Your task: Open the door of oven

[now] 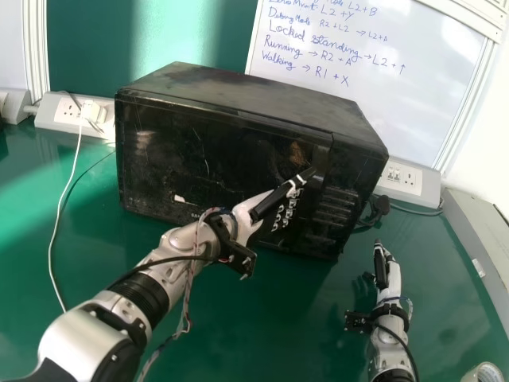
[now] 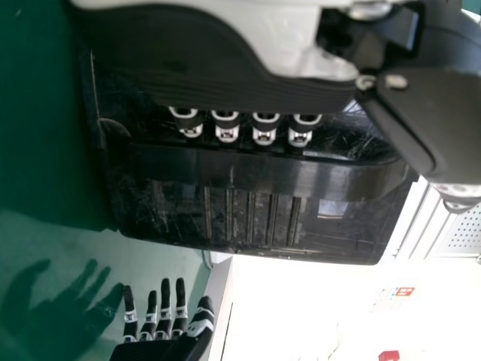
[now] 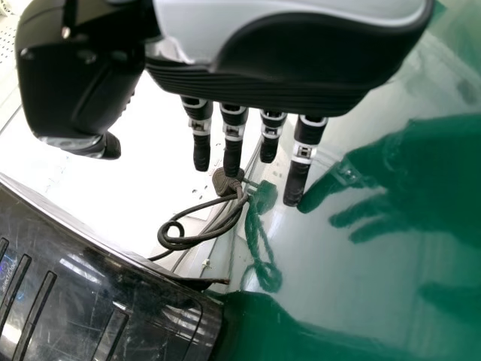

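Left hand [image 1: 248, 216]: curled, empty, before oven [image 1: 183, 151]. Right hand [image 1: 386, 274]: straight-fingered, empty. Beyond both (busy corner, this): whiteboard [image 1: 358, 103]. Right wrist view adds looped cable [image 3: 201, 242].

ovens: just the one, black [image 1: 159, 151]
robot hands: two, a left hand [image 1: 246, 213] and a right hand [image 1: 387, 278]
tables: one, green [image 1: 278, 326]
whiteboards: one [image 1: 421, 111], leaning on nothing I can make out, so just the count lol
socket boards: two for sure, one left of the oven [image 1: 51, 120] and one to its right [image 1: 432, 191]
white boxes: one at the far left [image 1: 11, 105], can't tell what it is
plugs: I get two, a white plug [image 1: 94, 112] and a black plug [image 3: 225, 181]
tape rolls: one [image 1: 483, 369], cut off by the edge
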`<state>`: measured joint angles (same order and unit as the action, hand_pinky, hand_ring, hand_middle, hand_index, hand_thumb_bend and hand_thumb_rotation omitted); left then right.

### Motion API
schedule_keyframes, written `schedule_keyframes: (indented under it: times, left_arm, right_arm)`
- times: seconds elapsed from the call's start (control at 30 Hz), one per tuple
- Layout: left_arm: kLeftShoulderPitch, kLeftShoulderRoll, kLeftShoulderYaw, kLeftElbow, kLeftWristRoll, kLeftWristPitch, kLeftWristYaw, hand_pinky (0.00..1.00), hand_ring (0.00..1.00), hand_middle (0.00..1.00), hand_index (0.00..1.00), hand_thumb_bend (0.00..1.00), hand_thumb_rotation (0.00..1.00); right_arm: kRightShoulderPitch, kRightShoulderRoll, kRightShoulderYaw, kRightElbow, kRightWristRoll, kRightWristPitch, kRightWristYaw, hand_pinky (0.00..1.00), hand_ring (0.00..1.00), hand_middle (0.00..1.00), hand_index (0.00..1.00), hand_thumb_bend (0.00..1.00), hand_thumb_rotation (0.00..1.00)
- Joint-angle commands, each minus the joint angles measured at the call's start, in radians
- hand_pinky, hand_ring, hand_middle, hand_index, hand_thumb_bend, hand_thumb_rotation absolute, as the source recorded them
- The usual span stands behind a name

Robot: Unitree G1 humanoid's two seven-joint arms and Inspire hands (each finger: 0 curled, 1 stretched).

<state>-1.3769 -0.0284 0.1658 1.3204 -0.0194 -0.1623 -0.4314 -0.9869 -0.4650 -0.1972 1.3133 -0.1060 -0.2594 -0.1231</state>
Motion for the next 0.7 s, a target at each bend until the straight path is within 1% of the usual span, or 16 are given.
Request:
schedule_keyframes:
  times: [0.0, 0.07, 0.17, 0.27, 0.33, 0.37, 0.47, 0.53, 0.67]
  left_arm:
    - [-0.025, -0.02, 0.002, 0.009, 0.003, 0.006, 0.003, 0.84, 0.97, 1.0, 0.98, 1.0, 0.89]
    - [-0.026, -0.026, 0.013, 0.009, -0.008, 0.01, 0.006, 0.83, 0.96, 1.0, 0.97, 1.0, 0.88]
    - [-0.027, -0.034, 0.028, 0.011, -0.019, 0.018, 0.008, 0.81, 0.93, 0.98, 0.98, 1.0, 0.87]
    - [-0.027, -0.041, 0.035, 0.011, -0.019, 0.018, 0.005, 0.79, 0.91, 0.97, 0.98, 1.0, 0.86]
    - [-0.031, -0.043, 0.035, 0.011, -0.015, 0.02, 0.003, 0.79, 0.9, 0.96, 0.97, 1.0, 0.86]
    - [-0.033, -0.044, 0.035, 0.011, -0.014, 0.02, 0.001, 0.78, 0.89, 0.96, 0.97, 1.0, 0.86]
    - [-0.035, -0.046, 0.035, 0.012, -0.009, 0.013, -0.007, 0.78, 0.89, 0.95, 0.97, 1.0, 0.86]
    - [-0.036, -0.046, 0.033, 0.012, -0.005, 0.012, -0.009, 0.78, 0.87, 0.95, 0.97, 1.0, 0.86]
    - [-0.041, -0.049, 0.033, 0.014, -0.004, 0.032, -0.003, 0.82, 0.85, 0.88, 0.95, 1.0, 0.87]
  right_arm:
    - [0.016, 0.018, 0.0, 0.024, 0.003, 0.029, 0.009, 0.82, 0.91, 0.95, 0.95, 0.63, 0.93]
    - [0.015, 0.019, -0.002, 0.024, 0.005, 0.033, 0.009, 0.81, 0.9, 0.95, 0.94, 0.65, 0.91]
    - [0.015, 0.017, 0.003, 0.024, -0.001, 0.032, 0.009, 0.81, 0.9, 0.95, 0.95, 0.65, 0.93]
    - [0.016, 0.016, 0.013, 0.023, -0.011, 0.03, 0.003, 0.78, 0.87, 0.93, 0.94, 0.64, 0.94]
    - [0.015, 0.016, 0.01, 0.024, -0.006, 0.034, 0.004, 0.79, 0.88, 0.93, 0.94, 0.63, 0.93]
    - [0.013, 0.017, 0.006, 0.023, -0.001, 0.036, 0.006, 0.79, 0.88, 0.94, 0.94, 0.64, 0.93]
    - [0.014, 0.018, 0.0, 0.023, 0.004, 0.032, 0.009, 0.78, 0.88, 0.94, 0.95, 0.63, 0.93]
    - [0.015, 0.018, -0.001, 0.023, 0.004, 0.029, 0.011, 0.79, 0.88, 0.94, 0.94, 0.62, 0.91]
    - [0.015, 0.019, -0.005, 0.023, 0.005, 0.022, 0.015, 0.78, 0.89, 0.94, 0.95, 0.62, 0.92]
